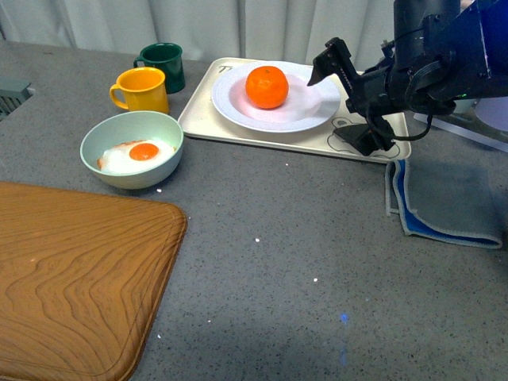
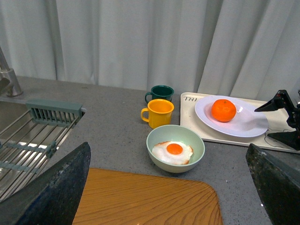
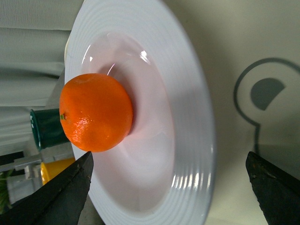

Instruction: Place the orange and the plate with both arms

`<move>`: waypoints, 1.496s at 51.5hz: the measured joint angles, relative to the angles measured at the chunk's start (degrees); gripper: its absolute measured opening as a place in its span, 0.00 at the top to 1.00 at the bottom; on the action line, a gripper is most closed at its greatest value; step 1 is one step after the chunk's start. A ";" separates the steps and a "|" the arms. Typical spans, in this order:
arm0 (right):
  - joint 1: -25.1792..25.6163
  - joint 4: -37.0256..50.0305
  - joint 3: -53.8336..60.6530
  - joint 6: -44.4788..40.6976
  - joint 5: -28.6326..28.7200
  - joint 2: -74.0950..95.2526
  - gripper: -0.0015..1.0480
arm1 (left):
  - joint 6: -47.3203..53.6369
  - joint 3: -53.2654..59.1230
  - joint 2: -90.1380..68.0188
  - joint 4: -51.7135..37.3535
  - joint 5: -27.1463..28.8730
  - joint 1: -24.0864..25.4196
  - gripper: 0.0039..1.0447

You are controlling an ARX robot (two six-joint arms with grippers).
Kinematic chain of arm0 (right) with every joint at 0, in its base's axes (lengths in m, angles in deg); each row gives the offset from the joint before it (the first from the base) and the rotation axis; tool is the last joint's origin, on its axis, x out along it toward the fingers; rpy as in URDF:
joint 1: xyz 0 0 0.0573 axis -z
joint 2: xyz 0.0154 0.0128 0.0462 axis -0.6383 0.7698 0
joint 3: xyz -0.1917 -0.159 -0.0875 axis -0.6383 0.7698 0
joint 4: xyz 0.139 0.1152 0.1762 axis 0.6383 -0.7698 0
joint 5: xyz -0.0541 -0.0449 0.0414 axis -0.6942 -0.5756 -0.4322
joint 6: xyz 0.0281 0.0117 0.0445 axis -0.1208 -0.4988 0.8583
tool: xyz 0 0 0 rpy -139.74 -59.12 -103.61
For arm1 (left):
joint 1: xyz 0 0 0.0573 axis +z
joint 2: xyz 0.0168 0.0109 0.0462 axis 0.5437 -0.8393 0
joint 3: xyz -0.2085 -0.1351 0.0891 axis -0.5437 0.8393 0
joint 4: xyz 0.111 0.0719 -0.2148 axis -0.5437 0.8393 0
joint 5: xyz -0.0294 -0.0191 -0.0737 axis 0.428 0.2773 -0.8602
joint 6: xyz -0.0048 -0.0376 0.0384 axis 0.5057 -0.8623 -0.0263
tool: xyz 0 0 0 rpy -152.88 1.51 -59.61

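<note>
The orange (image 1: 267,86) rests in the white plate (image 1: 309,113), which stands on a cream tray (image 1: 262,133) at the back of the counter. My right gripper (image 1: 337,107) is open at the plate's right rim, one finger above the rim and one low over the tray; it holds nothing. The right wrist view shows the orange (image 3: 96,112) and the ridged plate rim (image 3: 187,117) between the spread jaws of the right gripper (image 3: 169,157). My left gripper (image 2: 168,154) is open and empty, back over the wooden board, facing the orange (image 2: 223,110) and plate (image 2: 243,126) from afar.
A pale green bowl (image 1: 132,148) with a fried egg, a yellow mug (image 1: 141,89) and a green mug (image 1: 164,63) stand left of the tray. A wooden board (image 1: 71,278) fills the near left. A grey-blue cloth (image 1: 448,198) lies right. A sink rack (image 2: 28,136) is far left.
</note>
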 joint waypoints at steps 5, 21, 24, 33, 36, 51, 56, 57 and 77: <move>0.31 -0.76 1.99 -3.85 -2.08 -1.64 0.09 | 0.00 0.00 0.00 0.00 0.00 0.00 0.06; 0.11 26.53 13.20 -23.17 -21.51 -3.54 0.24 | 0.02 0.00 0.00 0.00 -0.04 0.00 0.06; 0.46 43.80 24.35 -36.30 -27.74 -7.13 0.36 | 0.02 0.00 0.00 0.00 0.02 0.00 0.06; 3.58 63.71 49.75 -55.25 -26.99 -26.21 0.73 | 0.02 0.00 0.00 0.00 0.00 0.00 0.06; 4.26 64.76 56.02 -56.37 -26.38 -30.08 0.85 | 0.02 0.00 0.00 0.00 0.00 0.00 0.06; 5.95 65.88 72.76 -57.72 -24.22 -43.65 0.99 | 0.02 0.00 0.00 0.00 0.00 0.00 0.06; 6.60 65.37 77.11 -57.75 -23.69 -48.54 0.99 | 0.00 0.00 0.00 0.00 0.00 0.00 0.06; 6.71 65.13 77.94 -57.75 -23.63 -49.48 0.99 | 0.02 0.00 0.00 0.00 0.00 0.00 0.06; 10.27 55.45 90.16 -57.75 -20.09 -70.86 0.99 | 0.02 0.00 0.00 0.00 0.00 0.00 0.06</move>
